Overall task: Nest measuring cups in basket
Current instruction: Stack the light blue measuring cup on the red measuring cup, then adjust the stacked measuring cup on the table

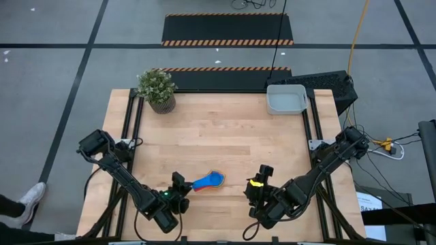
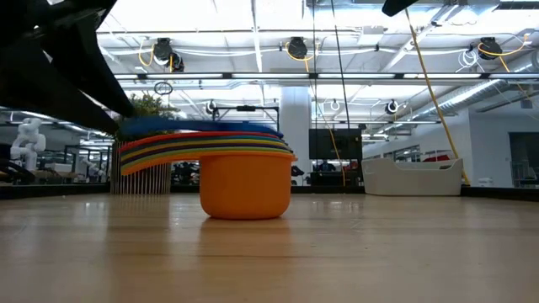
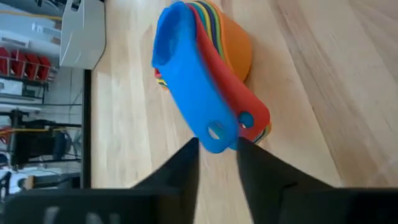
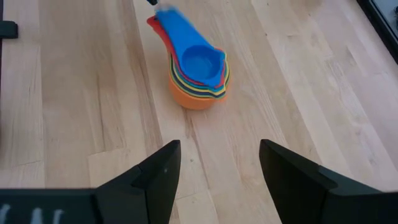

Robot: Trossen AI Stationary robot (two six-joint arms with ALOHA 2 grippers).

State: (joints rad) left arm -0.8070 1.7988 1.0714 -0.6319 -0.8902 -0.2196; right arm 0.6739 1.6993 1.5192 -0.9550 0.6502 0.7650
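The measuring cups (image 1: 210, 180) are nested into one stack near the table's front middle. The orange cup (image 2: 244, 181) is at the bottom and stands on the wood; a blue cup (image 4: 202, 61) is on top. Their handles fan out toward my left gripper (image 3: 217, 146). That gripper is slightly open, with a fingertip on either side of the blue handle's free end (image 3: 214, 132). My right gripper (image 4: 217, 158) hovers open to the right of the stack, with nothing between its fingers. The basket (image 1: 286, 100) sits at the far right of the table, with nothing visible in it. My left gripper comes at the stack slanting down from the table's near left. Its fingertips (image 3: 189, 152) stand on either side of the blue handle's holed end (image 3: 214, 132). I cannot tell whether they touch it. The stack rests on the table on the orange cup's base.
A potted green plant (image 1: 157, 88) stands at the far left corner. Bare wood lies between the stack and the basket. Dark frame rails run along the table's left and right edges (image 1: 133, 122).
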